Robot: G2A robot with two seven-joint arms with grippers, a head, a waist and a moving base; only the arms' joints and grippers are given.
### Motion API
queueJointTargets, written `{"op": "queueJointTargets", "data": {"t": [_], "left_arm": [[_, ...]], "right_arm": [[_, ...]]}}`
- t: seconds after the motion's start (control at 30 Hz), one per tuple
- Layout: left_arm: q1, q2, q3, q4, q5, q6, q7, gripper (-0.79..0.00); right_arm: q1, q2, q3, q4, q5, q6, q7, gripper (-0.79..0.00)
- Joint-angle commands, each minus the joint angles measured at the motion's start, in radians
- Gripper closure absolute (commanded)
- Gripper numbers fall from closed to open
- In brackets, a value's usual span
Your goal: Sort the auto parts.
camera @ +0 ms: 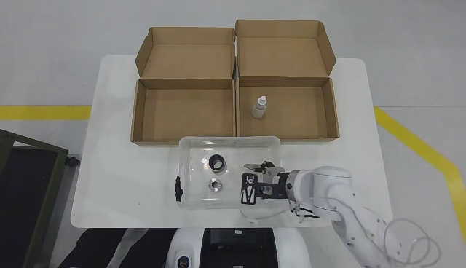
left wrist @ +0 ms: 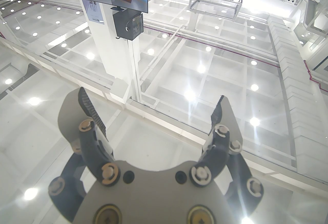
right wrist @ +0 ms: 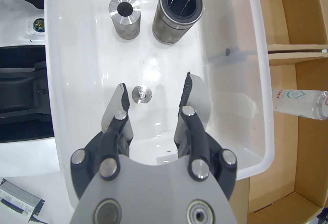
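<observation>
A clear white bin (camera: pixel 193 146) at the table's front holds a large ribbed metal bearing (camera: pixel 217 164) (right wrist: pixel 178 13), a smaller steel sleeve (camera: pixel 215 186) (right wrist: pixel 125 16) and a small metal disc (right wrist: pixel 141 94). My right gripper (camera: pixel 247 182) (right wrist: pixel 155 81) is above the bin (right wrist: pixel 230 81), open, with the disc on the bin's floor seen between its fingers, close to one fingertip (right wrist: pixel 123 97). Both cylinders stand upright beyond the fingertips. My left gripper (left wrist: pixel 151 104) is open and holds nothing, pointing up at a ceiling.
Two open cardboard boxes stand behind the bin: the left one (camera: pixel 186 113) holds nothing, the right one (camera: pixel 298 115) holds a small white bottle (camera: pixel 260 107) (right wrist: pixel 299 104). A black piece (camera: pixel 177 189) sits at the bin's left edge. A small silver device (right wrist: pixel 20 199) lies beside the bin.
</observation>
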Motion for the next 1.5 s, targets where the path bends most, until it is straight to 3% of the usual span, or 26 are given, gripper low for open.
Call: {"op": "queueJointTargets", "data": {"t": [0.0, 0.37, 0.57, 0.63, 0.8, 1.13, 1.47], "left_arm": [[0.0, 0.0, 0.0, 0.0, 0.0, 0.0, 0.0, -0.785], [0.0, 0.0, 0.0, 0.0, 0.0, 0.0, 0.0, -0.785], [0.0, 0.0, 0.0, 0.0, 0.0, 0.0, 0.0, -0.785], [0.0, 0.0, 0.0, 0.0, 0.0, 0.0, 0.0, -0.785], [0.0, 0.0, 0.0, 0.0, 0.0, 0.0, 0.0, -0.785], [0.0, 0.0, 0.0, 0.0, 0.0, 0.0, 0.0, -0.785], [0.0, 0.0, 0.0, 0.0, 0.0, 0.0, 0.0, -0.785]], "right_arm": [[0.009, 0.0, -0.009, 0.004, 0.006, -0.003, 0.024, -0.382], [0.064, -0.006, -0.068, 0.058, 0.044, 0.009, 0.104, -0.372], [0.094, -0.01, -0.099, 0.09, 0.055, 0.02, 0.123, -0.323], [0.101, -0.011, -0.106, 0.095, 0.057, 0.021, 0.129, -0.277], [0.097, -0.007, -0.112, 0.069, 0.054, 0.011, 0.138, 0.0], [0.057, 0.01, -0.064, -0.032, 0.053, 0.021, 0.081, 0.0], [0.052, 0.014, -0.019, -0.019, 0.118, 0.08, -0.085, 0.0]]}}
